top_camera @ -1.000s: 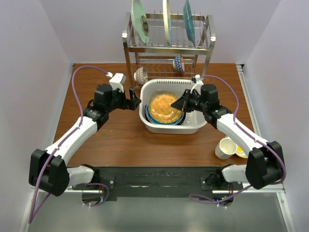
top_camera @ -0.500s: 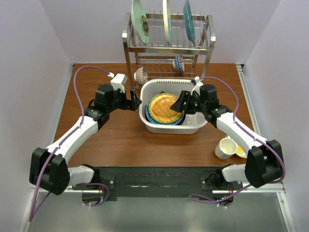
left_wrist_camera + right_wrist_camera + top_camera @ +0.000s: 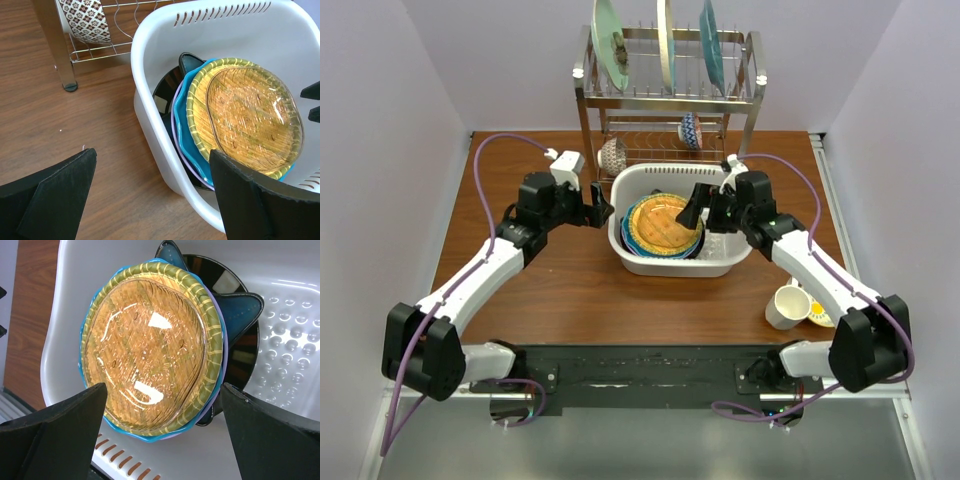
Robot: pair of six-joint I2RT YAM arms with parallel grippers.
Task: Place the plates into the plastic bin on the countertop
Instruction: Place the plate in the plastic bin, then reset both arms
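Observation:
The white plastic bin (image 3: 670,267) stands on the wood-grain countertop (image 3: 570,290) in front of the rack. A stack of plates (image 3: 663,223) lies tilted inside it, an amber patterned glass plate (image 3: 145,355) on top, over a green-rimmed, a blue and a lavender one. A dark blue star-shaped plate (image 3: 240,305) peeks out underneath. My right gripper (image 3: 695,210) hovers open over the stack's right edge, holding nothing (image 3: 164,395). My left gripper (image 3: 600,208) is open just outside the bin's left wall (image 3: 152,165), empty.
A steel wire rack (image 3: 665,100) stands behind the bin with three big plates upright on top and patterned bowls (image 3: 613,155) on its lower shelf. A white cup (image 3: 786,306) and a small saucer (image 3: 817,312) sit at the front right. Walls close in on both sides.
My right gripper has opened and let go of the amber plate, which now lies on the stack; the gripper has drawn back slightly. The left arm has not moved.

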